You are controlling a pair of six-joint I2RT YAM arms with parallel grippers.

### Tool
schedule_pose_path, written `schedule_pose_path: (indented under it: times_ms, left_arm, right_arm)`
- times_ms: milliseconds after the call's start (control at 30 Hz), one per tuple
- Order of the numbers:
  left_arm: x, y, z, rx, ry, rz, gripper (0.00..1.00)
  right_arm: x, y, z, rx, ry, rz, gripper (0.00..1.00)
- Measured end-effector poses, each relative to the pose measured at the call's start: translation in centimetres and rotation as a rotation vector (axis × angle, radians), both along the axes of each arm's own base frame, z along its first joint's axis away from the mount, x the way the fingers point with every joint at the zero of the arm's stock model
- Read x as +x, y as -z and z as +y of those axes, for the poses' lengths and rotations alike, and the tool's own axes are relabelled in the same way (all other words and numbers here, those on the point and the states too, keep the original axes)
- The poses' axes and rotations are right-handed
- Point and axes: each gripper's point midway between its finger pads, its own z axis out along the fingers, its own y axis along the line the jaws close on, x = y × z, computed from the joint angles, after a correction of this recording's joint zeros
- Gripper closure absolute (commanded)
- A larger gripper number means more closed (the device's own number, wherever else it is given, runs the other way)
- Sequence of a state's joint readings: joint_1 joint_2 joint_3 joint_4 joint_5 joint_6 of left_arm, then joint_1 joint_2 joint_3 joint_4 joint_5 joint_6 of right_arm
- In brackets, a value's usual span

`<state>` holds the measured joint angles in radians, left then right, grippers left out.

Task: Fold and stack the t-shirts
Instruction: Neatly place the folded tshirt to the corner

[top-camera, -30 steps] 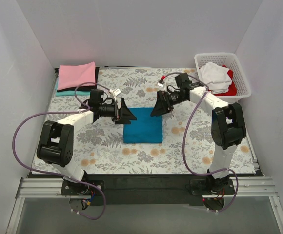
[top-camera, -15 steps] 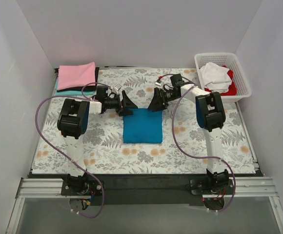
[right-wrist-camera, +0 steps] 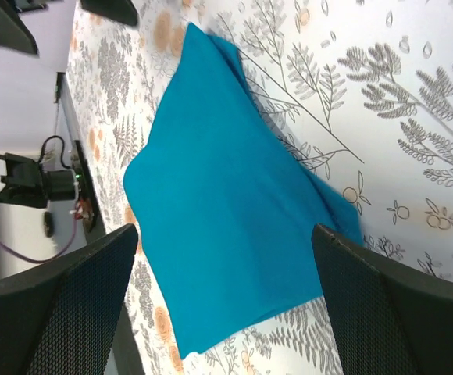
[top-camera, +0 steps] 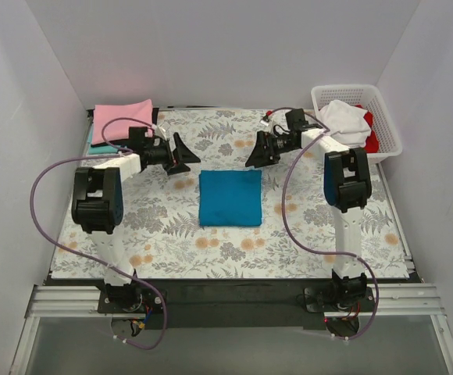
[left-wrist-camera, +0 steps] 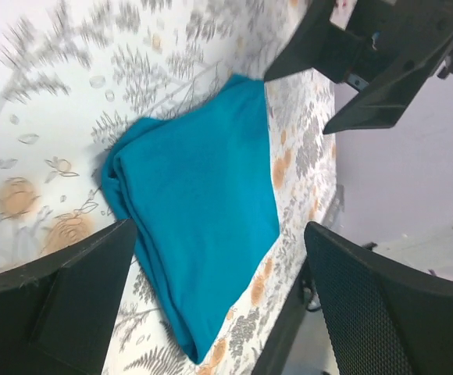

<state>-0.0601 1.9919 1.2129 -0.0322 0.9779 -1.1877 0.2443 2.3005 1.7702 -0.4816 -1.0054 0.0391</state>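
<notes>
The left gripper and right gripper hung with fingers spread wide and empty, just beyond the folded teal-blue t-shirt on the floral cloth.

The teal-blue t-shirt lies folded in a rough rectangle on the floral cloth that covers the tabletop. Its layers are slightly rumpled along the right-hand edge. The right end effector frames it, fingers spread wide with nothing gripped between them. Two dark pieces of the left end effector show in the top-left corner, apart from the shirt.
</notes>
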Motion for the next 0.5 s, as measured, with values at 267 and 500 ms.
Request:
schedule_pose_path:
  times_ms: [267,500]
  left_arm:
    - [0.9,-11.2,11.3,0.218,-0.243,-0.333,0.11]
    - [-0.8,-12.8,15.7,0.349,-0.367,-0.332,0.11]
  right_arm:
    - [-1.1,-10.4,0.5,-0.149,-0.029,-0.462,0.02]
    - [-9.7,-12.3,9.4,-0.317,-0.254,-0.797,0.02]
